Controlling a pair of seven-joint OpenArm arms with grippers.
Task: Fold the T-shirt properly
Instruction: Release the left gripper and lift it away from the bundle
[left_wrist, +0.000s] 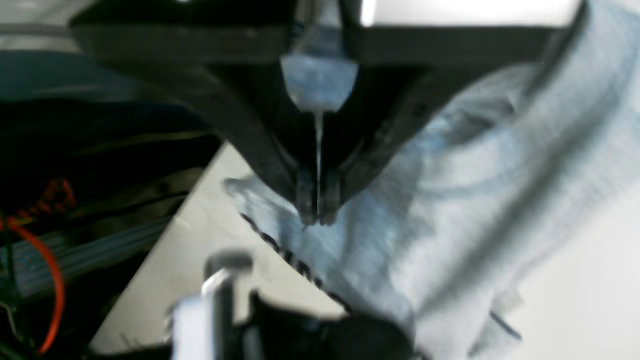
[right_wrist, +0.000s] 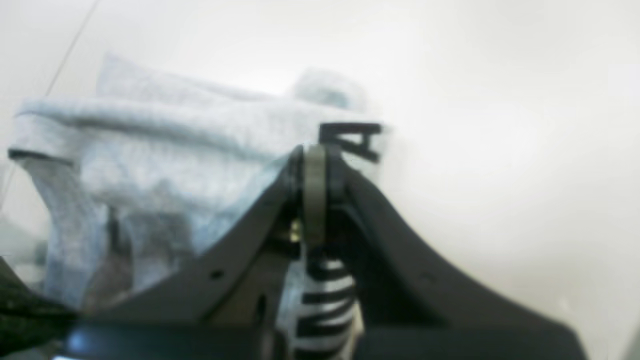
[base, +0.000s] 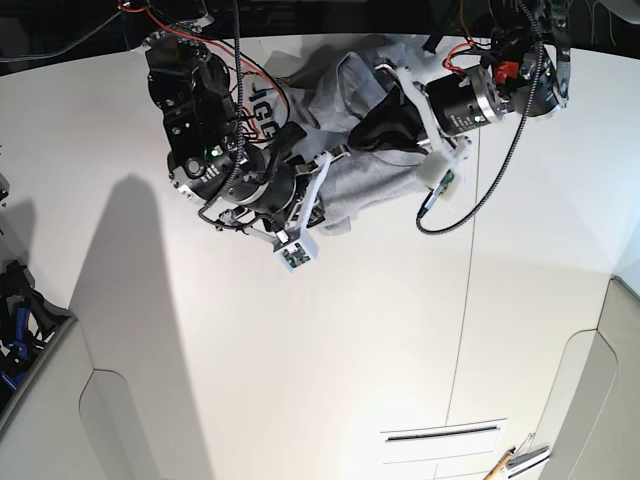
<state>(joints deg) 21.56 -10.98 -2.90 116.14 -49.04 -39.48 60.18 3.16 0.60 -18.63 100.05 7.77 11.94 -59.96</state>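
Black, wedge-shaped fingers (right_wrist: 350, 210) of the right gripper (right_wrist: 314, 150) fill the foreground of the right wrist view, pressed together on a fold of the T-shirt (right_wrist: 165, 150); a strip of cloth with black block lettering passes between them. Beyond the tips, the light heather-grey fabric is heaped in thick rolls on the white tabletop (right_wrist: 500, 100), a black letter showing just past the fingertips.

Left gripper (left_wrist: 318, 217), seen from its own wrist camera: tips closed together, pinching the T-shirt's edge, a thin line of fabric caught between them. Below the tips a row of black lettering (left_wrist: 295, 260) runs along the cloth, and the grey bulk spreads away to the right of that view. This pinch sits near the far edge of the tabletop (left_wrist: 170, 280), with dark clutter and an orange cable (left_wrist: 52, 280) beyond the edge.

Base view: the T-shirt lies bunched at the far edge of the tabletop, between the two arms, each gripper over its folds.
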